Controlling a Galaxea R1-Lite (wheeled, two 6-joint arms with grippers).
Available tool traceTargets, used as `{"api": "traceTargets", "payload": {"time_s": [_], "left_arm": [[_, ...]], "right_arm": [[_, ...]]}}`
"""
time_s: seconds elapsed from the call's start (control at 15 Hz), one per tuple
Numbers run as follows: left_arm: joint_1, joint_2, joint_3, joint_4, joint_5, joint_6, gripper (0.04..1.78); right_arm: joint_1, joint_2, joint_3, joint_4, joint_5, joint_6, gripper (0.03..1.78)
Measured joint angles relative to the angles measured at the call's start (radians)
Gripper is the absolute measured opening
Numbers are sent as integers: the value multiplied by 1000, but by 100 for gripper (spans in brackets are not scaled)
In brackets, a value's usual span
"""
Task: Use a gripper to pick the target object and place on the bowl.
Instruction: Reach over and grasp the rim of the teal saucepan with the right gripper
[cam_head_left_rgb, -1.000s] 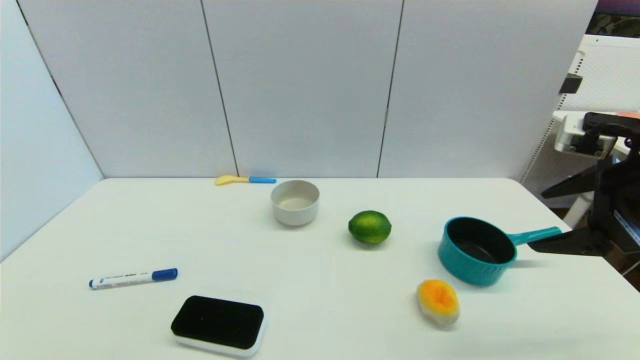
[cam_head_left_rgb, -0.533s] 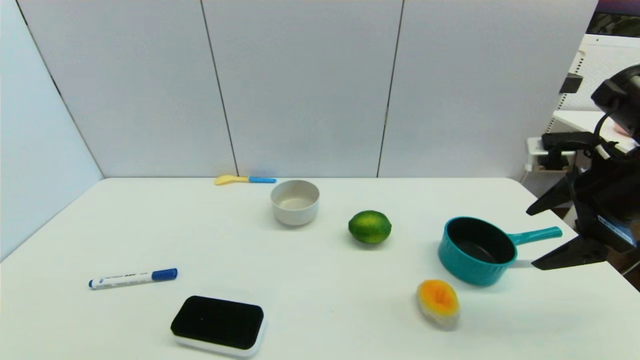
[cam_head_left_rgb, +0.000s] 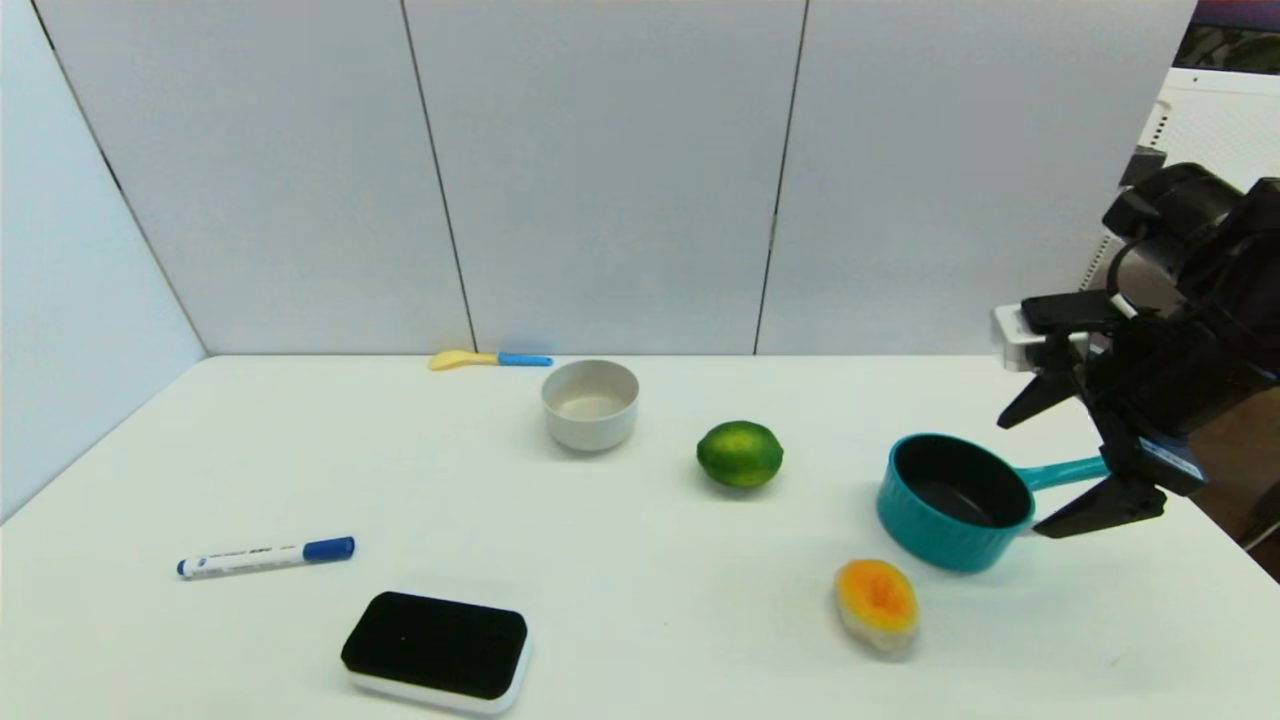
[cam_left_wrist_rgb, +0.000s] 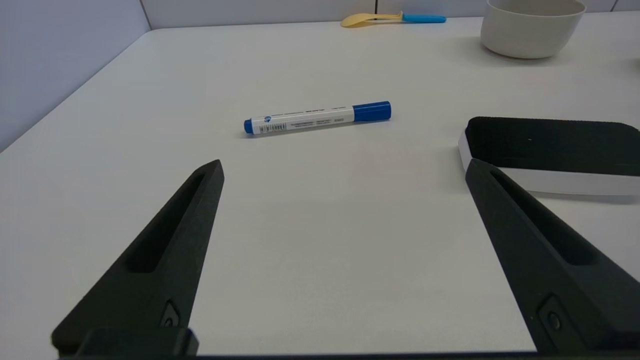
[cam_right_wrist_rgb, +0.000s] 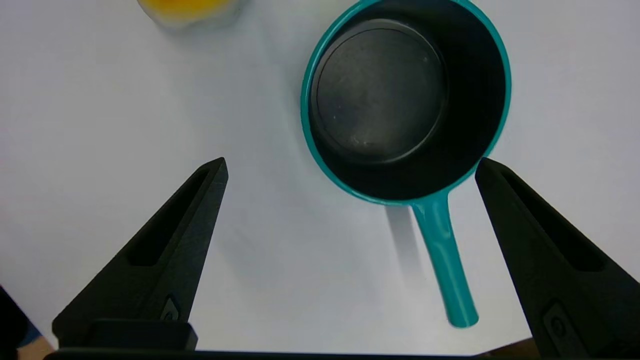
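The teal saucepan (cam_head_left_rgb: 955, 500) stands upright at the right of the table, its straight handle (cam_head_left_rgb: 1065, 472) pointing right. My right gripper (cam_head_left_rgb: 1020, 478) is open and empty, hovering above the handle where it joins the pan. In the right wrist view the gripper (cam_right_wrist_rgb: 351, 162) points down, and the handle (cam_right_wrist_rgb: 442, 260) lies between the wide-apart fingers, nearer one finger, untouched. The saucepan's black inside (cam_right_wrist_rgb: 380, 90) shows from above. The off-white bowl (cam_head_left_rgb: 590, 403) stands empty at the back middle, far to the left of the pan. My left gripper (cam_left_wrist_rgb: 345, 164) is open and empty, low over the table's front left.
A green lime (cam_head_left_rgb: 740, 453) lies between bowl and pan. An orange melon piece (cam_head_left_rgb: 877, 603) lies just in front of the pan. A blue marker (cam_head_left_rgb: 265, 557) and a black eraser (cam_head_left_rgb: 436, 648) lie front left. A yellow-blue spoon (cam_head_left_rgb: 490, 359) lies at the back wall.
My right arm has lowered a little and now hangs over the saucepan's handle, still open. Nothing on the table has moved.
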Motion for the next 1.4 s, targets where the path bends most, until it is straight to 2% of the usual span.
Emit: {"api": "traceTargets", "payload": {"time_s": [0.2, 0.47, 0.8, 1.4], "left_arm": [[0, 0, 0, 0, 0, 0, 171], [0, 0, 0, 0, 0, 0, 171], [0, 0, 0, 0, 0, 0, 171], [0, 0, 0, 0, 0, 0, 171]], "right_arm": [[6, 26, 4, 0, 8, -76, 171], [14, 55, 48, -5, 11, -126, 171], [29, 87, 111, -87, 8, -138, 171], [34, 117, 136, -98, 8, -175, 171]]}}
